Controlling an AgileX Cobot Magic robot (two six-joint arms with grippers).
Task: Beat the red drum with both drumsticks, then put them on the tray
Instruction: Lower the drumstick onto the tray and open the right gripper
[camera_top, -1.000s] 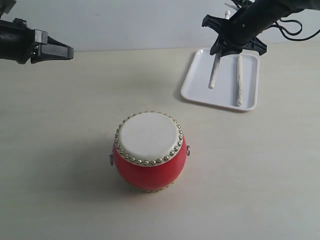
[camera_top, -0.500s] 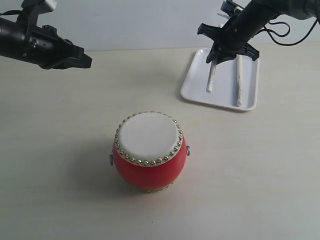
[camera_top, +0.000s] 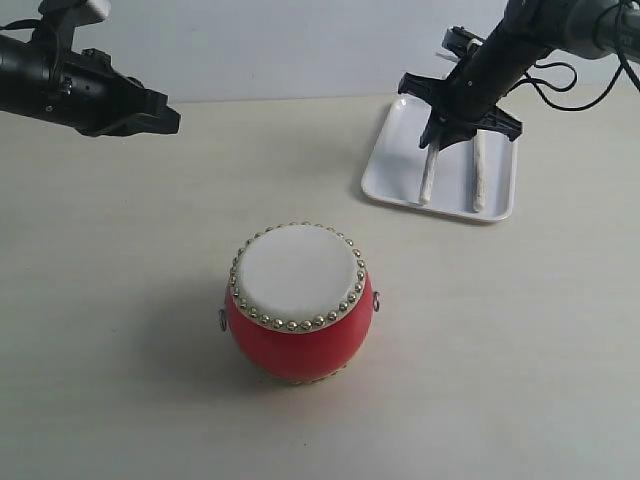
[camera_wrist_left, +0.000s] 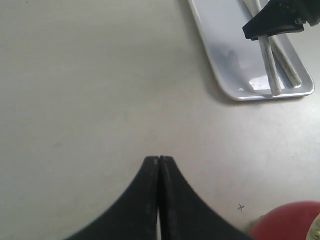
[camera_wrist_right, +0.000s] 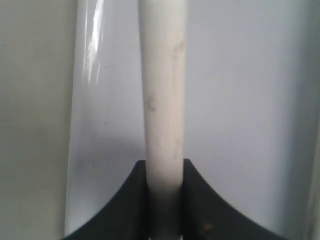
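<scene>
- Right gripper (camera_top: 445, 128) is clamping one drumstick (camera_top: 429, 178) between nearly closed fingers, over the far tray (camera_top: 395, 178)
- Left gripper (camera_wrist_left: 159, 162) is hanging above the table (camera_top: 120, 300) at far left, its jaws pressed together and holding nothing
- Nearest, the red drum (camera_top: 298, 335) is standing upright on the table, its cream drumhead (camera_top: 297, 272) facing up, well apart from both grippers
- Farther back on the right, the white tray is lying flat; the held drumstick is slanting down over its left half, though whether the tip is touching is unclear
- Beside it, the second drumstick (camera_top: 479, 172) is lying loose in the tray's right half
</scene>
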